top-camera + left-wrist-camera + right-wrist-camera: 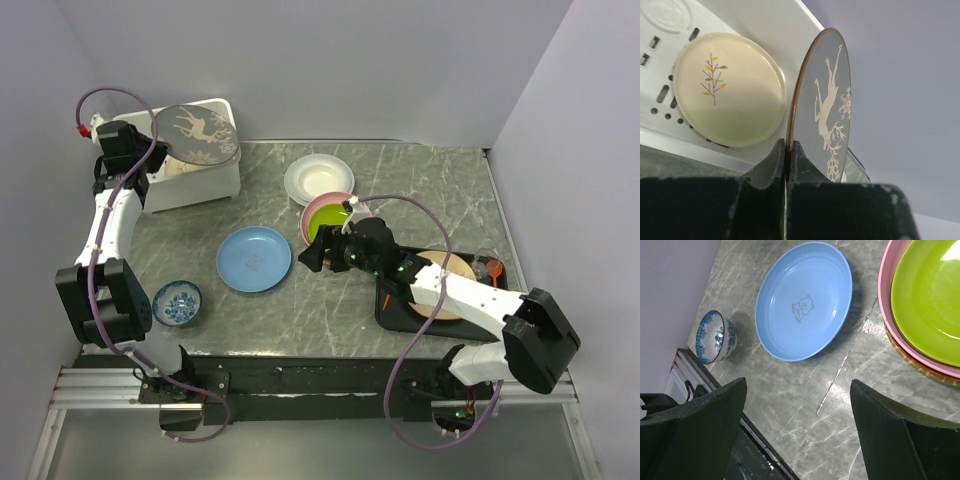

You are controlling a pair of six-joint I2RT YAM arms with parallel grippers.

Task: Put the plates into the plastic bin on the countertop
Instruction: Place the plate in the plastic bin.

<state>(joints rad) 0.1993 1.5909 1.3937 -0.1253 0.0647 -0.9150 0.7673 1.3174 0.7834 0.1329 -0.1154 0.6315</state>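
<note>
Your left tool [788,150] is pinched tight on the rim of a grey deer plate [827,100]. In the top view this plate [197,134] hangs over the white bin [215,180], which sits at the 10 o'clock corner of the surface [400,180]. You cannot tell if the plate touches the bin. Inside the bin, a cream twig plate [730,90] lies on the floor with the slot holes.

Your right tool [312,257] is near the middle of the surface. Its two fingers stand wide apart, and nothing is between them. It hangs above bare stone [800,410].

The light blue plate [254,259] lies flat just at 9 o'clock from the right tool. It has a little bear drawn on it [804,300]. The green plate [930,300] sits inside the pink plate [886,300], at 12 o'clock from the right tool, and more plate rims show under the pink one. The white plate [318,178] lies just past them, toward 12 o'clock.

A small bowl [177,302] in blue and white stands at the 8 o'clock side of the surface. A black tray [395,310] lies at 4 o'clock under your right arm, with a tan plate [455,270] on it.
</note>
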